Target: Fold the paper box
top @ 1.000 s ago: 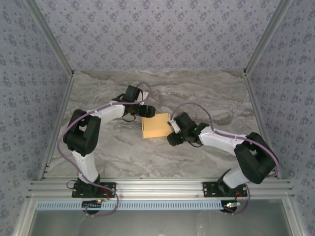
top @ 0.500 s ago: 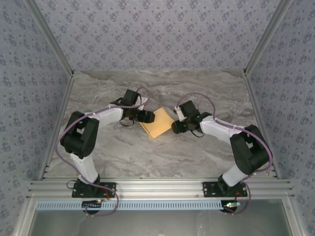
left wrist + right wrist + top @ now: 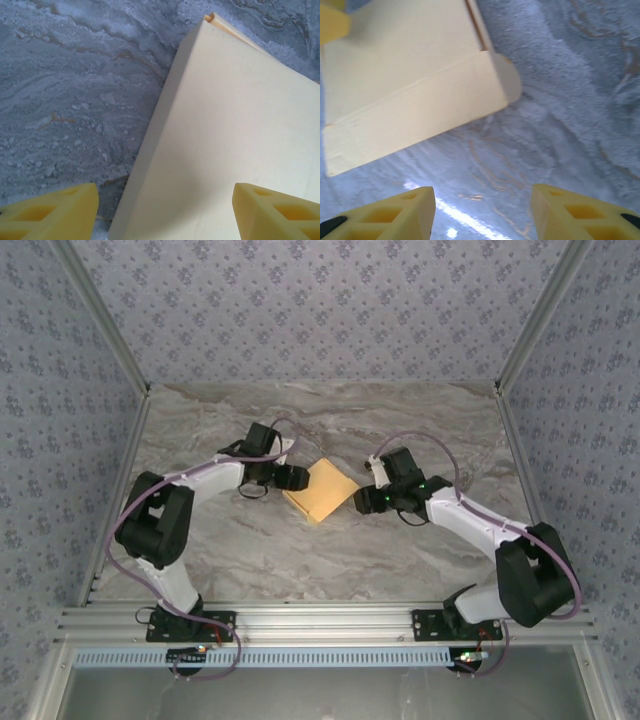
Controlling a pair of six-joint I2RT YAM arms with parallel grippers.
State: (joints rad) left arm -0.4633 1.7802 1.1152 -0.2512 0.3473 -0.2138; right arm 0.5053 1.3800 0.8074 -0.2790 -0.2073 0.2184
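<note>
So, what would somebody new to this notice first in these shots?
The yellow box stands out, lying cornerwise in the middle of the grey marble table. Both arms bend in toward it, with the left end effector at its left side and the right end effector at its right, both open.

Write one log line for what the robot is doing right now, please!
box: lying on table | left gripper: open, at box edge | right gripper: open, short of box
</note>
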